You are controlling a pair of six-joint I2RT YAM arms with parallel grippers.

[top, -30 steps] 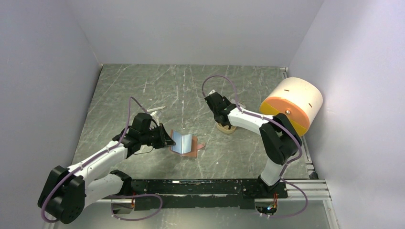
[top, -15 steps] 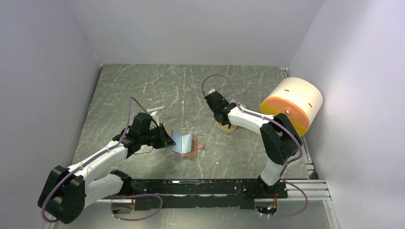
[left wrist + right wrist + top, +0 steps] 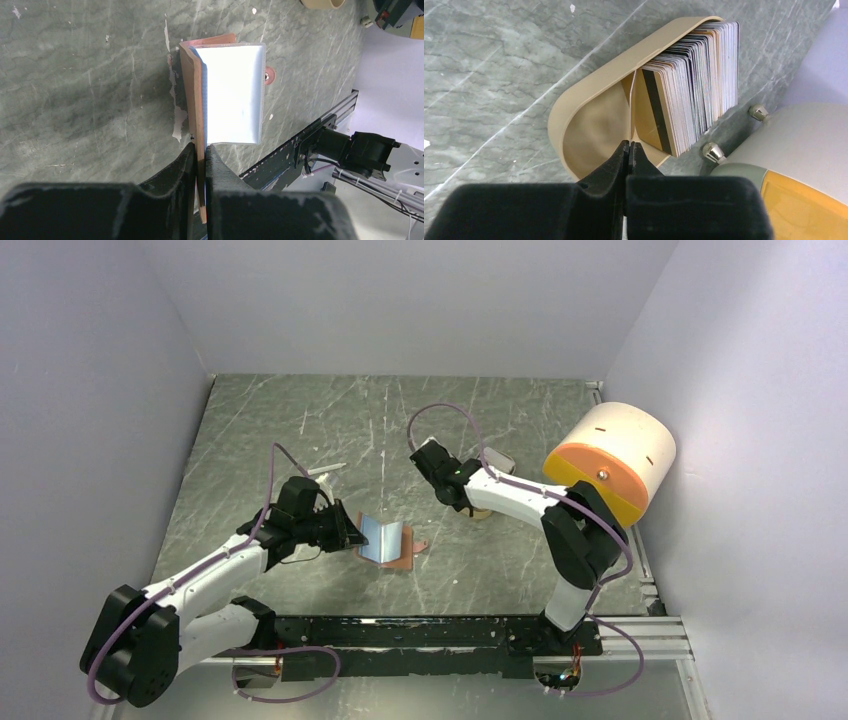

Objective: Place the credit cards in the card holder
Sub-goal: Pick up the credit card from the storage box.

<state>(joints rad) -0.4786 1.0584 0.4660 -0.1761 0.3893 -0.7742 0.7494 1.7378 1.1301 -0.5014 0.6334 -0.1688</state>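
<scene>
The left gripper (image 3: 201,150) is squeezing shut on one flap of the brown card holder (image 3: 192,95). The holder is lying open on the gray table (image 3: 75,75), near the middle of the top view. Its light blue plastic sleeves are showing inside it. The right gripper (image 3: 629,146) is pinching a thin card (image 3: 630,107) by its edge, with the tan tray (image 3: 574,100) showing behind it. More cards (image 3: 694,75) are standing packed in the tray's upper right end.
</scene>
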